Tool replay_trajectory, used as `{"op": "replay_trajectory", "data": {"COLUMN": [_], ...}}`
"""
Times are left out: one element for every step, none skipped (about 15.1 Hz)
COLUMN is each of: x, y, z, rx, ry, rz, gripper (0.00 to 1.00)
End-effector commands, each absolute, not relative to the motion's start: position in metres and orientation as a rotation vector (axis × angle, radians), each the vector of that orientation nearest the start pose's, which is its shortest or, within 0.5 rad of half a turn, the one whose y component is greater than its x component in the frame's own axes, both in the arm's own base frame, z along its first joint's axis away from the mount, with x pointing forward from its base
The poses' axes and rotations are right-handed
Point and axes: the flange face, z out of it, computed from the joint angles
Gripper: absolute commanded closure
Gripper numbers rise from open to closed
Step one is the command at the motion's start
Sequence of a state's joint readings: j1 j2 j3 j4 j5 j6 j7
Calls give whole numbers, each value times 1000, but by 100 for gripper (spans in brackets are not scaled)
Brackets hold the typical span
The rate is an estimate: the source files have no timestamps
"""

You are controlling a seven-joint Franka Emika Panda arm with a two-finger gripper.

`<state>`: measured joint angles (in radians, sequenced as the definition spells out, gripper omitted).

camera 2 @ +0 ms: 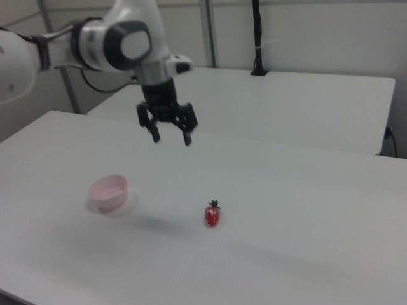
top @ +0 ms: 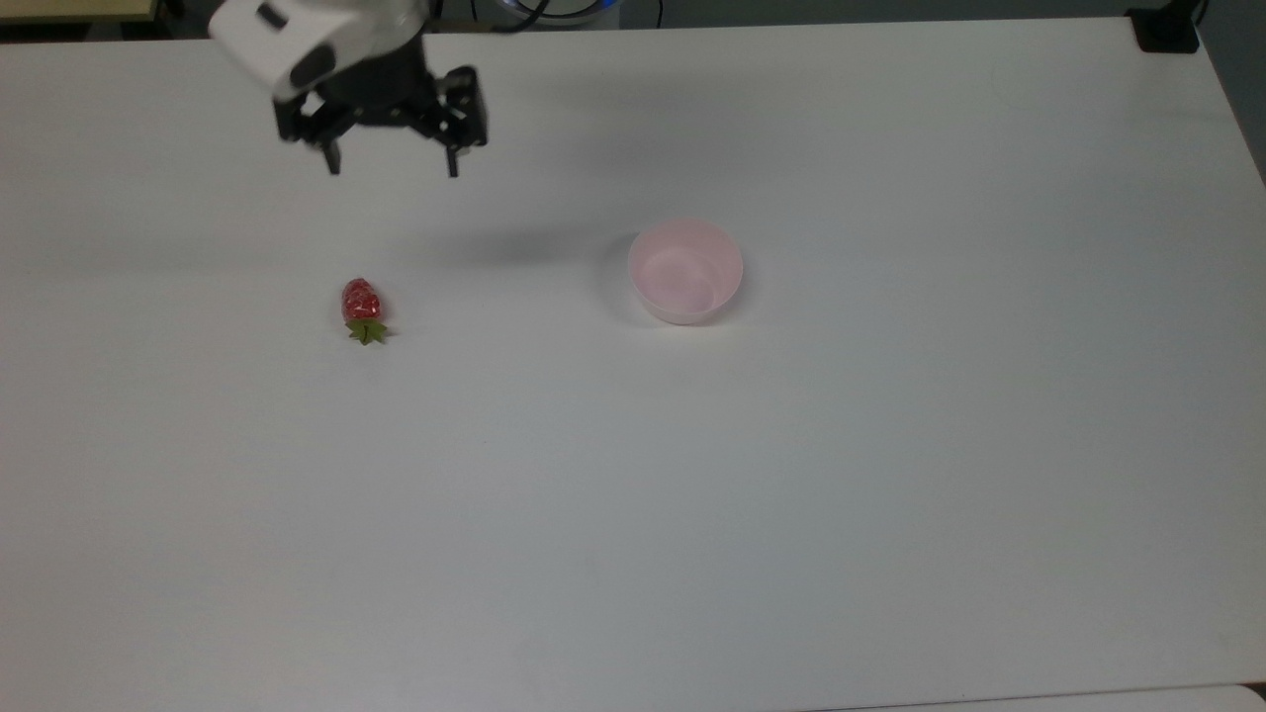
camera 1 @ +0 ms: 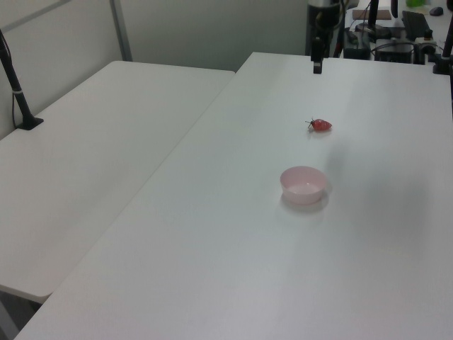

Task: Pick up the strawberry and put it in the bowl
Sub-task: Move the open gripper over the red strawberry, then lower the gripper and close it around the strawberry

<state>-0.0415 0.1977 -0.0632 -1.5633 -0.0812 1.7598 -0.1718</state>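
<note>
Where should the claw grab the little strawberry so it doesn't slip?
Probably across the red body of the strawberry, coming straight down from above. It lies on its side on the table, green cap toward the top view's bottom, so the plump red middle gives more to pinch than the thin leaves. The claw is open.

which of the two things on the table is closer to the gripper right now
The strawberry. In the top view it lies on the white table almost straight below the open gripper, while the pink bowl sits farther off toward the top view's right.
</note>
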Motion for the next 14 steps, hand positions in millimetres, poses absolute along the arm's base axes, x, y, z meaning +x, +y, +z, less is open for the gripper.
{"op": "replay_trajectory", "data": {"x": [643,649,652,653,652,650,649,649,650,651,652,653,654,657], "y": [-106,-113,-121,-130,-138,-144,-147,-145,-143,-142,-142,-141,-140,-134], "z": [463,444,425,410,393,382,373,364,354,343,334,321,312,305], "rx": [-3241,-3246,-3252,-3260,-3257,-3247,-3237,-3230,-3225,-3221,-3219,-3222,-3224,-3224], "ry": [-200,-202,-239,-312,-395,-463,-498,-510,-520,-526,-531,-534,-535,-551], "rz": [63,61,91,123,172,204,225,244,258,278,286,290,282,276], "gripper": [0,0,0,0,0,1,1,1,2,3,5,7,7,12]}}
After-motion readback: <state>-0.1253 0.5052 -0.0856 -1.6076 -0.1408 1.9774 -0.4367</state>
